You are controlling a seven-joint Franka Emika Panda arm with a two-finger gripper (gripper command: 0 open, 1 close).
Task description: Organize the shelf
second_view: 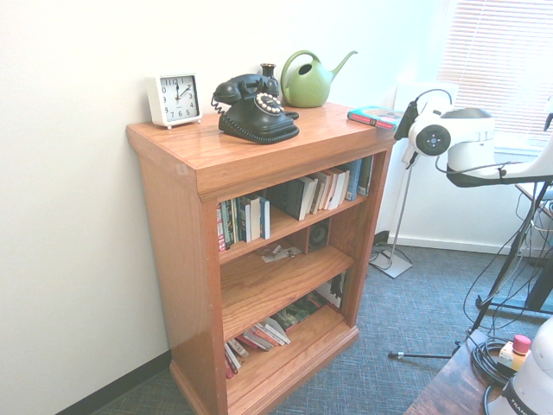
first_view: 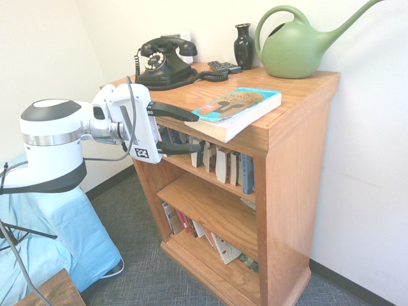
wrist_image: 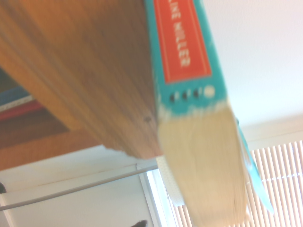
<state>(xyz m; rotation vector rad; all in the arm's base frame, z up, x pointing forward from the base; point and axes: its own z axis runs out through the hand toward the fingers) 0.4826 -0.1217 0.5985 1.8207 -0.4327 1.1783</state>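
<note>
Against the white wall stands the shelf [first_view: 280, 159], its thick top crowded toward the back and its top and bottom tiers partly filled with paperbacks, the middle one nearly empty. I judge the job as tidying strays into those rows, and the obvious stray is the teal book [first_view: 234, 109] lying flat on the top, at the front corner nearest my arm, with one end poking out past the overhanging edge.

From the first exterior view my jaws [first_view: 197, 132] stand wide, pointing nearly level at that corner. The upper finger sits just off the book's protruding end, about level with its cover; the lower finger [first_view: 182, 148] runs below the overhang, in front of the top tier's books [first_view: 226, 164]. So the book and the top board both lie in the gap between the fingers, and nothing is gripped.

That is the relation I'd act on. The book lies straight ahead of the jaws along their pointing line, long axis running away from me and slightly across the shelf top, so I meet it end-on. The wrist view agrees: the page block and the teal spine with its red label fill the frame right beside the wood underside of the overhang.

Closing as they stand would, I think, pinch the board as well as the book. Whether the upper finger touches the cover I cannot tell.
</note>
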